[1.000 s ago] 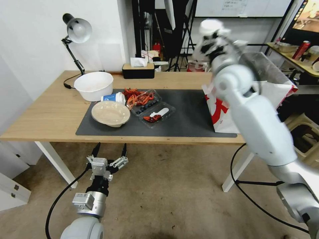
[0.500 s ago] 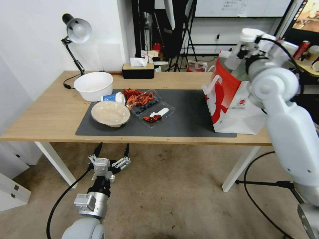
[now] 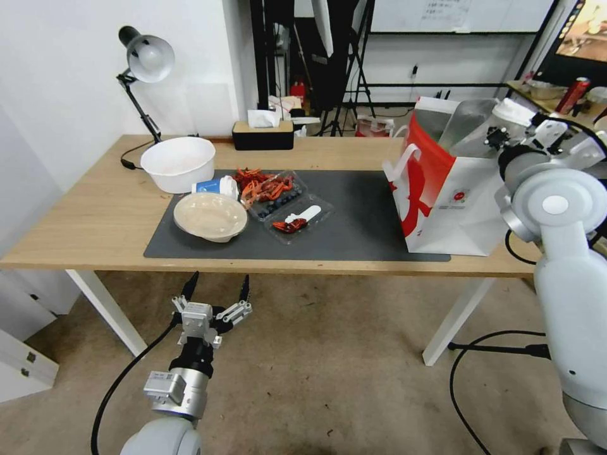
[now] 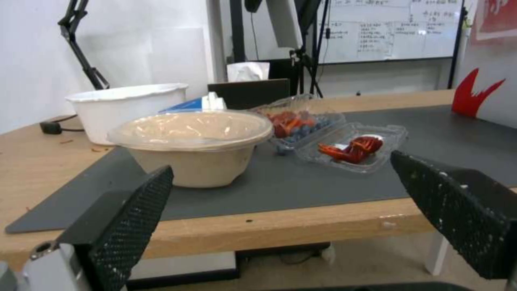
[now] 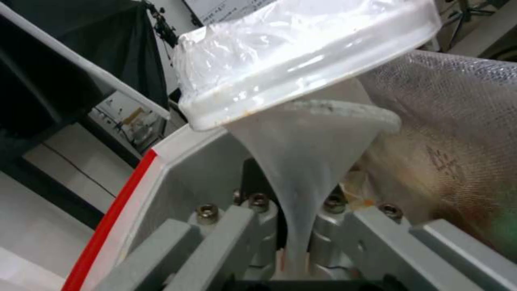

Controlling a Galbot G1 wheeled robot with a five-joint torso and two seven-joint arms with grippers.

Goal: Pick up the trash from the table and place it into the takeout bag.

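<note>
The long light-wood table [image 3: 95,215] on white legs has a big dark grey mat [image 3: 354,221] over its middle. At the robot's right end of the mat stands the tall boxy white paper takeout bag [image 3: 452,196] with red swirl panels and a shiny silver lining, and its top is open. The right gripper [image 3: 506,129] is up at the open top of the bag, over its far right side, and it is squeezed tight on a see-through plastic cup with a white lid [image 5: 301,68], which is tilted above the silver lining [image 5: 458,133]. Near the left end of the table is a round white tub [image 3: 179,162]. Just in front of it on the mat sits a beige throwaway bowl [image 3: 210,216], with a blue-and-white paper cup [image 3: 216,186] lying on its side between them. Beside the bowl is a clear plastic tray [image 3: 283,197] with red food scraps and blueberries. The left gripper [image 3: 218,292] hangs low in front of the table edge with its black fingers [image 4: 129,218] spread wide and nothing in them
</note>
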